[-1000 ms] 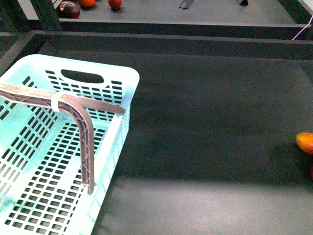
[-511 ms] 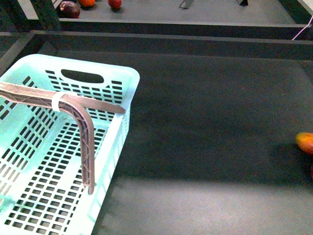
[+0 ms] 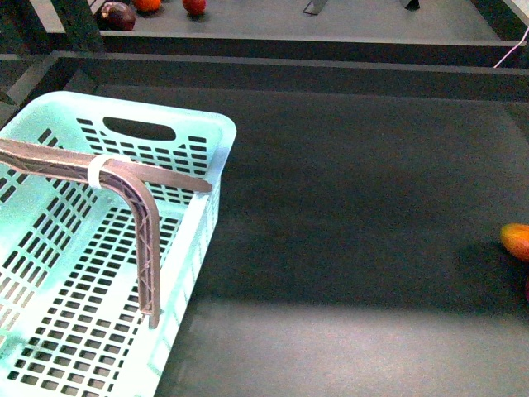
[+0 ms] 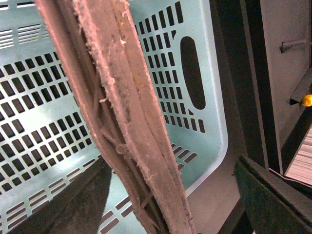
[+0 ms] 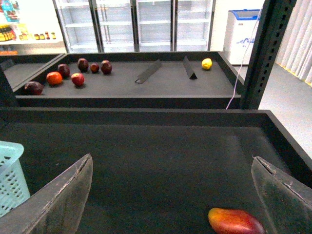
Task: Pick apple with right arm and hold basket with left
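One pale mint slotted plastic basket (image 3: 216, 141), and the left gripper (image 3: 178, 252) hangs over it, dark fingers (image 3: 148, 248) splayed. Right gripper (image 5: 171, 161) gapes wide near an elongated orange-red fruit (image 5: 236, 221).

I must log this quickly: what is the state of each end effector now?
Left end effector: open, over the basket, gripping nothing.
Right end effector: open, empty.

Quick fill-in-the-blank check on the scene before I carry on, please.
The ribbed grey-brown handle arches over the mint ___. The right gripper is ___, holding nothing. The orange-yellow fruit lies on the robot's ___ side. Missing words: basket; open; right.
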Controlling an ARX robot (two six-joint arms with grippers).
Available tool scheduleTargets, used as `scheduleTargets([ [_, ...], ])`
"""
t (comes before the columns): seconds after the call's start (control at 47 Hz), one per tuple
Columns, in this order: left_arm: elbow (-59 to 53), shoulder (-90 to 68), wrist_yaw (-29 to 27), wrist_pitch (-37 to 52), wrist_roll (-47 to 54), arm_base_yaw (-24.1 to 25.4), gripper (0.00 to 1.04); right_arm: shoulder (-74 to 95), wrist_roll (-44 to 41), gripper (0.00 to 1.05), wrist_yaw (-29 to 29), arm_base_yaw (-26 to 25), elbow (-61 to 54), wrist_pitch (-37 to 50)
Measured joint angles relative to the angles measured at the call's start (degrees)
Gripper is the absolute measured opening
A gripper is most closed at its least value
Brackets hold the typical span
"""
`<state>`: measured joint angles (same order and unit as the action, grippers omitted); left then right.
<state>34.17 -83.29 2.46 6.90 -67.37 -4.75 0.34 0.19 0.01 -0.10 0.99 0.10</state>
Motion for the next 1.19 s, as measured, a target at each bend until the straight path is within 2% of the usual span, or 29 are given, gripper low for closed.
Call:
scheduleTargets([
  [0.255,1.22,-3.37,-0.77,0.00,0.04,0.22,0.30,0.00,0.00,0.96,0.00,0.00,0.00,0.00],
  [0.319,2.03,-4.09,-0.39,0.00,-1.68,0.33,0.16,0.00,0.00,0.96,0.00,0.00,0.00,0.00],
  [0.404,2.43,-4.11,0.57,-0.20,-3.54,0.39,0.10,0.00,0.00,0.96,0.00,0.00,0.00,0.00],
  [0.638,2.73,-0.96,1.16,-3.02,-2.56,-0.94,0.09,0.00,0.00,0.96,0.00,0.00,0.00,0.00],
  [0.809,5.31,2.45,2.45,-6.01,-1.70,-3.67,0.09,0.00,0.00,0.96,0.00,0.00,0.00,0.00],
  [1.191,15.76,3.41,3.98,-8.79,-0.81,-19.10,0.08,0.00,0.00,0.96,0.00,0.00,0.00,0.00],
])
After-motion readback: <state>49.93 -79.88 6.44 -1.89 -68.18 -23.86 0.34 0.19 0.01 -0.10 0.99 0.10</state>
